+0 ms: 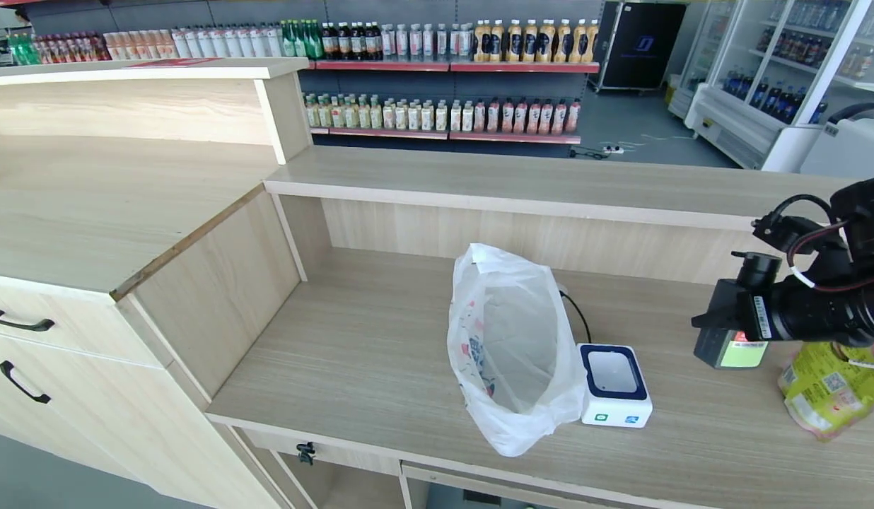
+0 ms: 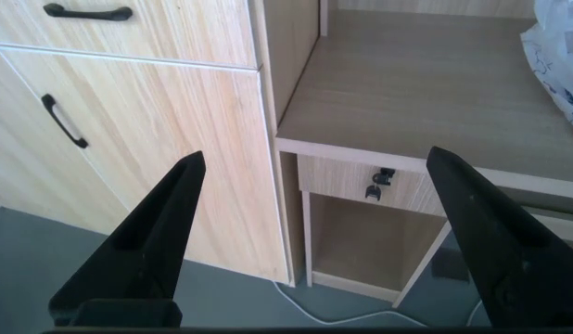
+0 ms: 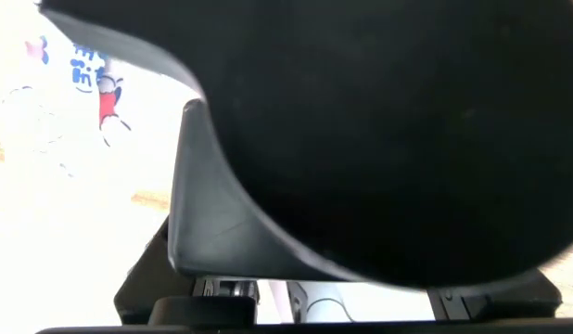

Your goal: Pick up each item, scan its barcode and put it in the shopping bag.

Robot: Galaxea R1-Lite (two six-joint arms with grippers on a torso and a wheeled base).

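While the right hand [image 1: 728, 317] grips a box [image 1: 742, 353], the left hand [image 2: 314, 158] gapes.

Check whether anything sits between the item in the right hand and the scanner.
Nothing visible does. The right hand holds the green-labelled item above the counter, and only bare counter lies between it and the scanner. The bag stands on the scanner's far side.

Open white shopping bag [image 1: 513, 350] upright on the counter [image 1: 352, 353], scanner [image 1: 615, 385] just beside it — right gripper [image 1: 723, 343] around a green-labelled item [image 1: 745, 352]
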